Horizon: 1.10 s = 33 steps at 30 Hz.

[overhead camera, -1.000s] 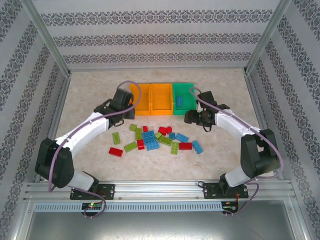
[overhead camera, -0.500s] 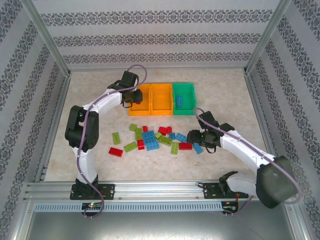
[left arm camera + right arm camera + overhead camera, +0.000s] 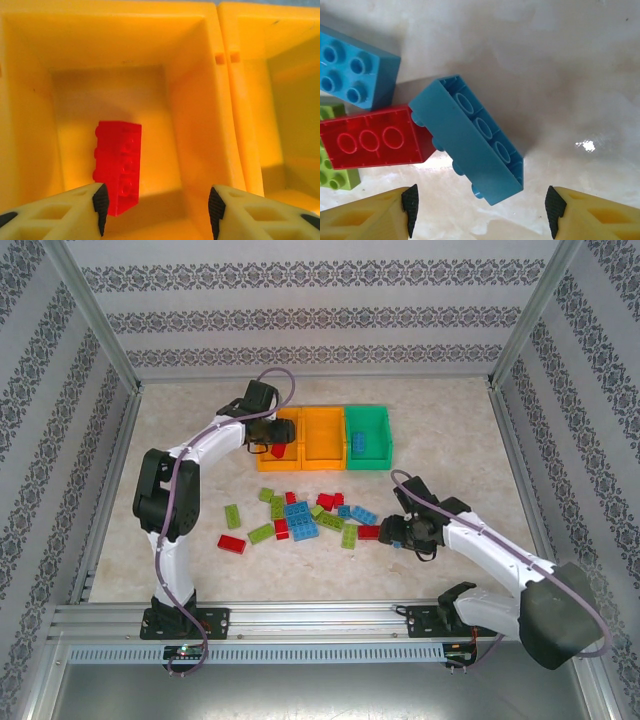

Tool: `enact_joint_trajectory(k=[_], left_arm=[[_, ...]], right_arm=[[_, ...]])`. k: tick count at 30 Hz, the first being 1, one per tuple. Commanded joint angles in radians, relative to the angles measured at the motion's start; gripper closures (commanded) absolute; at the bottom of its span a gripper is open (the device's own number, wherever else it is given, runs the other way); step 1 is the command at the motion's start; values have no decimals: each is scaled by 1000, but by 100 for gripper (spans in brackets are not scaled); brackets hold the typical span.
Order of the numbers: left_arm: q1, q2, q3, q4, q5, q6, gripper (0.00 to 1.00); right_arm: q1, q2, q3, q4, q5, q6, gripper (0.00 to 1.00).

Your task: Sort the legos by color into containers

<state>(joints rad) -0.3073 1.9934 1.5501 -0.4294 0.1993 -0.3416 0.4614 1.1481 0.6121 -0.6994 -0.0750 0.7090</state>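
- My left gripper (image 3: 157, 210) is spread wide over the leftmost orange bin (image 3: 192, 95) and holds nothing.
- A red lego (image 3: 118, 167) sits inside that bin, just ahead of the gripper. It is a long brick turned on its side, with its studs facing the gripper's left. It lies nearer the left finger (image 3: 75, 210) than the right one, and I can't tell whether it touches that finger.
- The middle orange bin (image 3: 280, 125) is joined on at the gripper's right.
- From above, the green bin (image 3: 380, 462) closes the row, well off to that gripper's right, with a blue lego (image 3: 358, 443) inside.
- The loose legos (image 3: 310, 518) are scattered on the bench (image 3: 213, 521) between my two arms. They are red, lime green and light blue.
- My right gripper (image 3: 480, 205) is also open wide and empty, low over the bench.
- A long light blue lego (image 3: 470, 137) lies just ahead, between the two fingers. It is tipped on its side and set at a slant, with the hollow underside showing.
- Its end touches a red lego (image 3: 370, 137) toward the gripper's left. Beyond that are a long blue lego (image 3: 355, 67) and a lime green one (image 3: 332, 172).
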Motion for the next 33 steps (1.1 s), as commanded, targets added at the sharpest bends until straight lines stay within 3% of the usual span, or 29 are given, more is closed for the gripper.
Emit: enact_joint_trajectory(k=[1, 10, 18, 25, 29, 33], left_arm=[[6, -63, -42, 27, 41, -13, 39], [6, -146, -123, 110, 73, -55, 23], [6, -226, -199, 123, 51, -39, 16], [6, -327, -308, 148, -5, -46, 12], [6, -402, -396, 177, -47, -48, 10], [6, -460, -463, 94, -176, -81, 7]], right_arm=[[9, 35, 4, 0, 36, -1, 31], [11, 181, 71, 43, 91, -68, 39], [11, 162, 72, 59, 152, -65, 76], [-17, 53, 124, 117, 163, -93, 80], [-83, 174, 303, 125, 74, -177, 80], [-112, 347, 518, 133, 34, -249, 80]])
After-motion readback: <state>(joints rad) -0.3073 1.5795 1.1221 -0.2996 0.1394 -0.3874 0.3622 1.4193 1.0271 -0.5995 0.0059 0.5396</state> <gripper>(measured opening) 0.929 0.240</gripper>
